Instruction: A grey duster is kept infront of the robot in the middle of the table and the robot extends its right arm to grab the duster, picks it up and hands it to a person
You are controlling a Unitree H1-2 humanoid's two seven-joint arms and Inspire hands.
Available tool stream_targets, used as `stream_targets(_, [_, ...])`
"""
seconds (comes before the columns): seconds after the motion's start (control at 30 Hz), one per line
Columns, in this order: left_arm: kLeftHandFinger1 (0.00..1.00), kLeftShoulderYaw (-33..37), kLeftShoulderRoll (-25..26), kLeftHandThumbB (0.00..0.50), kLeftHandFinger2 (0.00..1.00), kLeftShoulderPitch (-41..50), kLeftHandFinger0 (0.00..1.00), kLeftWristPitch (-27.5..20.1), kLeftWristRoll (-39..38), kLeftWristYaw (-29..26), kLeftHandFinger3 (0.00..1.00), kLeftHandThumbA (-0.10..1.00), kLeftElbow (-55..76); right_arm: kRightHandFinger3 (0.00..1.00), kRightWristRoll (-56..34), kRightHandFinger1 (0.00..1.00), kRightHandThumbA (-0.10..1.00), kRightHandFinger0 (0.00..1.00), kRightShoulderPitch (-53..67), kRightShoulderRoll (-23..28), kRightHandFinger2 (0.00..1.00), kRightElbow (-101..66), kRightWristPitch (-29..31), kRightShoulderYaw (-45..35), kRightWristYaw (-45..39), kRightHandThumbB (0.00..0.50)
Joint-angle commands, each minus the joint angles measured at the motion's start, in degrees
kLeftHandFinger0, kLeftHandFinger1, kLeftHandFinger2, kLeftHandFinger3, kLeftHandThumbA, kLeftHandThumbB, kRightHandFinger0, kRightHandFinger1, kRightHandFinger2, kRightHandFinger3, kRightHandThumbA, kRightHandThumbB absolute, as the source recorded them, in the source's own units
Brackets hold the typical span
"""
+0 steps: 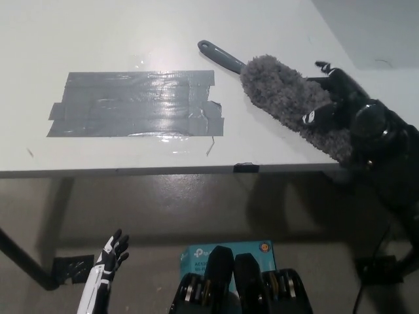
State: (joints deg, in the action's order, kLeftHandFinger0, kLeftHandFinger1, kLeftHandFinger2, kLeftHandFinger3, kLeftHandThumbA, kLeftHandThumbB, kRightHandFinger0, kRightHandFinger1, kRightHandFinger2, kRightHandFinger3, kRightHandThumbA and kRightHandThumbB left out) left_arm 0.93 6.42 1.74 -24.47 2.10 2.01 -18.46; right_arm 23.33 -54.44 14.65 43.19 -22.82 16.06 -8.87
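Two hands are showing in my head view. My black right hand (350, 111) is moving above the far right part of the white surface (131, 39), over the fluffy end of the grey duster (288, 101). Its fingers (317, 118) are spread open over the fluff and are not closing around the duster.

The duster is lying flat on the surface, near the front right corner, and it is pointing on a diagonal. Its thin dark handle (219, 55) is reaching up and to the left, away from my hand, and nothing is touching it. The thick fluffy part is running down to the right, until it is going under my hand close to the front edge.

Left of the duster, apart from it, a big patch of grey tape (134, 104) is sticking on the surface and is shining in the light.

My white left hand (108, 261) is hanging low at the lower left, below the surface, with fingers spread and holding nothing.

A blue box (226, 255) is sitting on the floor under the surface.
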Motion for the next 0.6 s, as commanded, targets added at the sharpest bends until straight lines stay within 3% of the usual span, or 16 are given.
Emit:
stream_targets(0.0, [1.00,0.14,0.80,0.429,1.00,-0.14,1.00,-2.46,0.86,-0.19,1.00,1.00,1.04,1.00,1.83,1.00,1.00,1.00,-6.50,-0.50,1.00,6.49,-1.10,2.38,-1.42,0.452])
stream_targets(0.1, [1.00,0.16,0.95,0.427,1.00,-0.39,1.00,-2.46,1.24,-0.30,1.00,1.00,1.22,1.00,1.37,1.00,1.00,1.00,-7.15,-0.50,1.00,7.41,-1.92,3.58,-3.90,0.445])
stream_targets(0.27, [1.00,0.49,1.17,0.426,1.00,-0.84,1.00,-2.46,2.09,-0.52,1.00,1.00,1.26,1.00,2.86,1.00,1.00,1.00,-7.94,-0.18,1.00,8.96,-2.04,6.71,-5.84,0.499])
stream_targets(0.43, [1.00,0.42,1.08,0.433,1.00,-1.19,1.00,-2.46,1.58,-0.11,1.00,1.00,1.30,1.00,1.48,1.00,1.00,1.00,-7.81,-0.11,1.00,9.48,-3.62,6.37,-7.97,0.500])
stream_targets(0.5, [1.00,0.52,1.16,0.430,1.00,-1.31,1.00,-2.46,2.22,-0.50,1.00,1.00,1.17,1.00,3.87,1.00,0.94,1.00,-8.82,-0.10,1.00,11.87,-4.09,9.15,-9.93,0.467])
stream_targets(0.53, [1.00,0.55,1.18,0.430,1.00,-1.34,1.00,-2.46,2.35,-0.58,1.00,1.00,1.16,1.00,3.78,1.00,0.75,1.00,-8.84,-0.14,1.00,12.65,-3.62,9.10,-9.57,0.404])
stream_targets(0.57, [1.00,0.55,1.20,0.431,1.00,-1.34,1.00,-2.46,2.37,-0.64,1.00,1.00,1.15,1.00,3.35,0.69,0.39,0.63,-8.38,-0.36,0.85,13.42,-3.79,8.41,-7.75,0.321])
